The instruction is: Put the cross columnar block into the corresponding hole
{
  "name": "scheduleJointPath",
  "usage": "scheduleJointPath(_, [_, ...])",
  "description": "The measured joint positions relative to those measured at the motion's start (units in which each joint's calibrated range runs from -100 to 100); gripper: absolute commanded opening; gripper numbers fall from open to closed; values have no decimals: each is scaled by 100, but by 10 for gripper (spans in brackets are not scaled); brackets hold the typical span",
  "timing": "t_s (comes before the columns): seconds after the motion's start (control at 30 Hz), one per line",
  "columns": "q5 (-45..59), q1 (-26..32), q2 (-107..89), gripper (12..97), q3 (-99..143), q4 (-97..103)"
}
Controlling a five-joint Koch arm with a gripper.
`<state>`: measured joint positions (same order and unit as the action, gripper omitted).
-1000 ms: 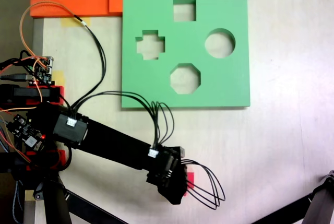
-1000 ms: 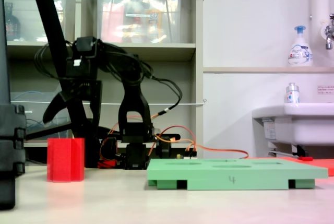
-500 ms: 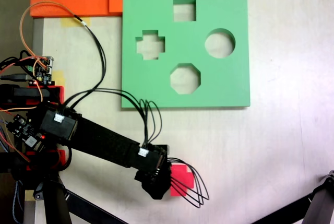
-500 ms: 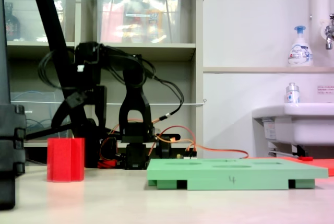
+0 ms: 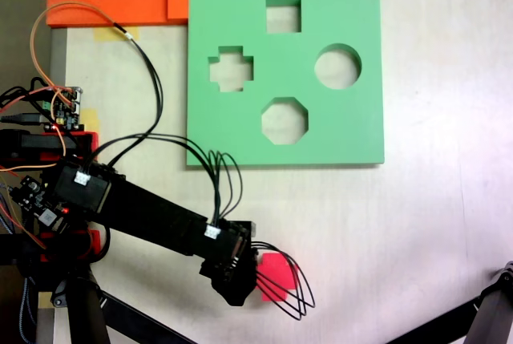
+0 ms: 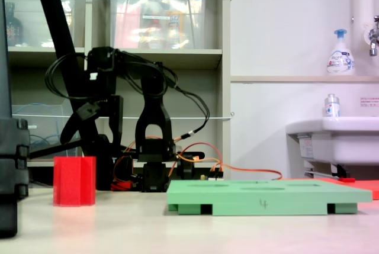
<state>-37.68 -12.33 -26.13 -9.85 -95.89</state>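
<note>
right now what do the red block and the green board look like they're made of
The red block looks like foam: matte, evenly coloured, no shine, with soft vertical ridges on its side. The green board looks like the same kind of dense foam sheet: flat matte pastel surface, thick slab edge in a fixed view, and cleanly cut holes. Neither shows grain or gloss, so foam is likely, though not certain.
</note>
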Motion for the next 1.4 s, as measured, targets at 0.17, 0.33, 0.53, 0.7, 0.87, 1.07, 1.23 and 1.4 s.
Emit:
scheduleJointPath(0.17, [0,-10,0,803,0,0])
scheduleJointPath(0.33, [0,-49,-14,803,0,0])
scheduleJointPath(0.53, [88,-88,-137,801,0,147])
scheduleJointPath(0.7, [234,-103,-150,800,49,392])
scheduleJointPath(0.87, [278,-73,-274,792,49,744])
scheduleJointPath(1.07, [278,-15,-301,735,49,1126])
scheduleJointPath(1.23, [278,15,-287,735,49,1341])
scheduleJointPath(1.4, [278,15,14,735,49,1517])
